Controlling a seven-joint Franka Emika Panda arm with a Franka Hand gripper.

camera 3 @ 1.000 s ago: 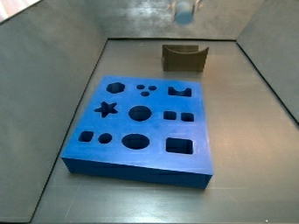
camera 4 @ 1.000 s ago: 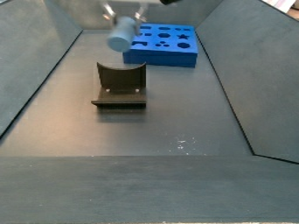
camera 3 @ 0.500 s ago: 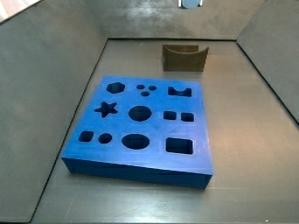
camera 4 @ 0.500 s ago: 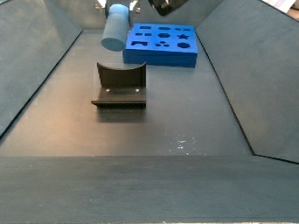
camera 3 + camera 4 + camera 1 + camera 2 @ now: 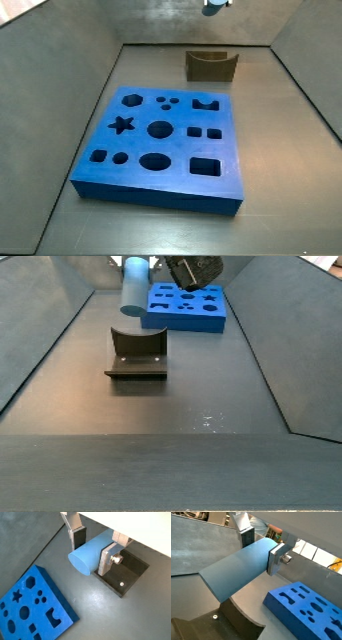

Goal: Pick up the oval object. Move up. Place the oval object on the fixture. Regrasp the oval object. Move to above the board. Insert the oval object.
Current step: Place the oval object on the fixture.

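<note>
The two-finger gripper point(image 5: 93, 546) has its jaws closed on the pale blue, smooth oval object point(image 5: 89, 556), held high in the air above the small olive-brown notched fixture point(image 5: 136, 353). To place it well, I think the peg should come down slowly, its long axis lying along the notch. The bright blue board with dark holes point(image 5: 162, 138) lies apart.

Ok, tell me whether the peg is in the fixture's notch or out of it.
Out. The gripper holds the peg between its fingers, lifted above the fixture, whose notch is empty in a side view.
</note>
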